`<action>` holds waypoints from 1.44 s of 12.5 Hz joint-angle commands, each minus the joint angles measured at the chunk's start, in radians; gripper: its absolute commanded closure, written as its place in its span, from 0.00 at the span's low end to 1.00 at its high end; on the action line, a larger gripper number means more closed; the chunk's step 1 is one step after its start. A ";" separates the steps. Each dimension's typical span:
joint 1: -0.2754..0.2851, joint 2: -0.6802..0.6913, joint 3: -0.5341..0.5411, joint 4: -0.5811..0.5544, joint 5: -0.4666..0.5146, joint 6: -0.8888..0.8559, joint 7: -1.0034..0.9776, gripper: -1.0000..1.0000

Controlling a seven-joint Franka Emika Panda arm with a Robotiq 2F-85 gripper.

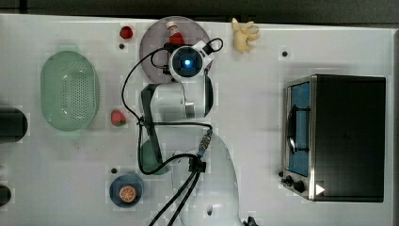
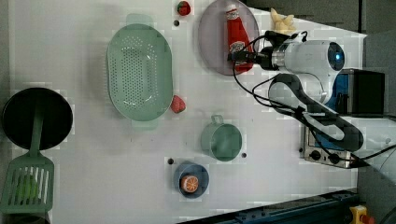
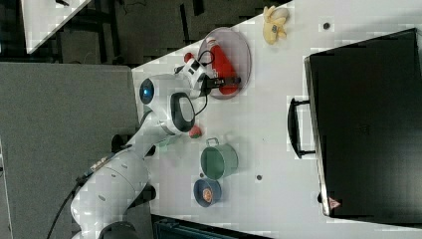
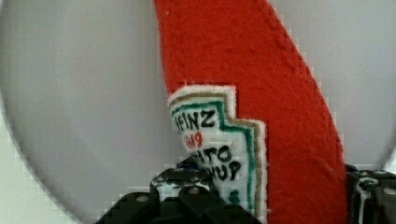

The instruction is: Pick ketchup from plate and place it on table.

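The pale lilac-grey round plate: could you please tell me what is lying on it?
A red ketchup bottle with white cap lies on the plate; the pincer covers its base end.

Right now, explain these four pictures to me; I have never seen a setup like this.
A white robot arm stands on a white table. Three cameras look at the scene from around it; the fourth rides on the arm's wrist. The gripper, its two-fingered hand, is down at a red ketchup bottle lying on a pale round plate, a finger on each side of it; the bottle is not lifted. Also there: a green basket, a strawberry, a green cup, a blue dish and a toaster oven.
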 commanded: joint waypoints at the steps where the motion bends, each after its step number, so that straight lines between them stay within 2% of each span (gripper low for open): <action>1: -0.008 -0.131 0.003 0.024 0.010 -0.045 0.013 0.35; 6: -0.022 -0.393 0.000 0.012 0.069 -0.386 0.023 0.35; 9: -0.049 -0.552 -0.011 -0.076 0.080 -0.514 0.039 0.35; 14: -0.071 -0.777 -0.058 -0.369 0.109 -0.505 0.060 0.35; 18: -0.070 -0.821 -0.076 -0.556 0.109 -0.428 0.152 0.35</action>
